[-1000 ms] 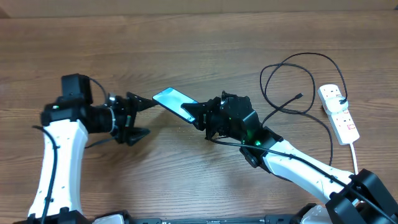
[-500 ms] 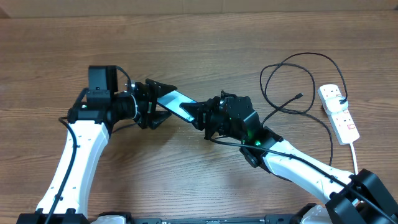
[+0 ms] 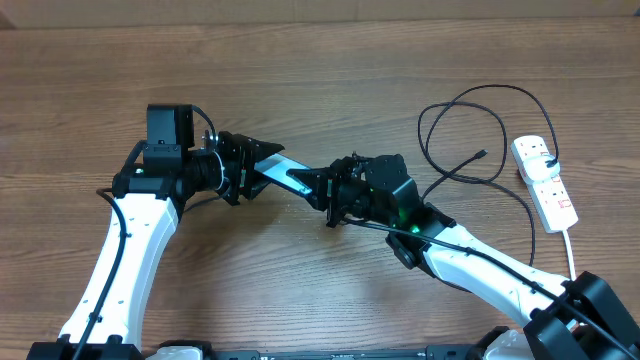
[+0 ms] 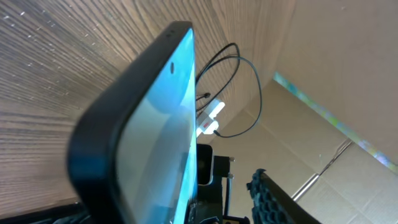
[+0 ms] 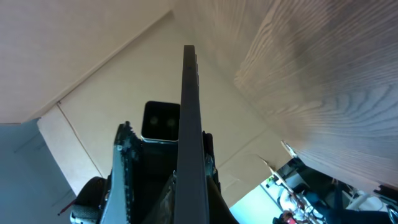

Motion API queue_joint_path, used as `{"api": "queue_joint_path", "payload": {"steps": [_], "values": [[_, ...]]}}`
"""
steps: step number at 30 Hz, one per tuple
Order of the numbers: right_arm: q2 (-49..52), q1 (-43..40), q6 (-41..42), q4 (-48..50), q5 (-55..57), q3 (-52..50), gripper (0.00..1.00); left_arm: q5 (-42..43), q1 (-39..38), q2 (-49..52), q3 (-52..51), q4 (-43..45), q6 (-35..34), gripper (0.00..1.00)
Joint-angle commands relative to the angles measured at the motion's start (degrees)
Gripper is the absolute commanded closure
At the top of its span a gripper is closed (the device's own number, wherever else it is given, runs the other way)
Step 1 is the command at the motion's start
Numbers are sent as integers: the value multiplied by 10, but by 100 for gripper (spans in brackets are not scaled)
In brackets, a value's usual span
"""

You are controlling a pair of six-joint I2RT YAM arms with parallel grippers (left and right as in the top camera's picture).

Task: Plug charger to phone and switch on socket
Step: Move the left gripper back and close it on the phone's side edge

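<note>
Overhead, the phone (image 3: 290, 176) sits at the centre of the table (image 3: 320, 60), held between my two arms, bright blue-cyan screen up, black edges showing. My right gripper (image 3: 326, 186) is clamped tight on its 4 o'clock end. My left gripper (image 3: 254, 163) straddles the 10 o'clock end, a finger on either side, though I cannot tell if they press. Left wrist view shows glossy cyan glass and a rounded black rim. The looped black charger (image 3: 497, 87) lies out at 2 o'clock and the white socket (image 3: 545, 180) at 3 o'clock, both well apart from the phone.
</note>
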Motion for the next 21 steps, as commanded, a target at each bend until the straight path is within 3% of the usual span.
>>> {"api": "queue_joint_path", "payload": {"steps": [1,13,21], "values": [[-6,2,59,8,-33,6,96,-11,-1,-7,1,22,-23,59],[-6,1,80,32,-33,6,96,-26,-14,-7,0,32,-27,65],[-6,1,80,47,-33,6,96,-34,-23,-7,0,34,-33,78]]}}
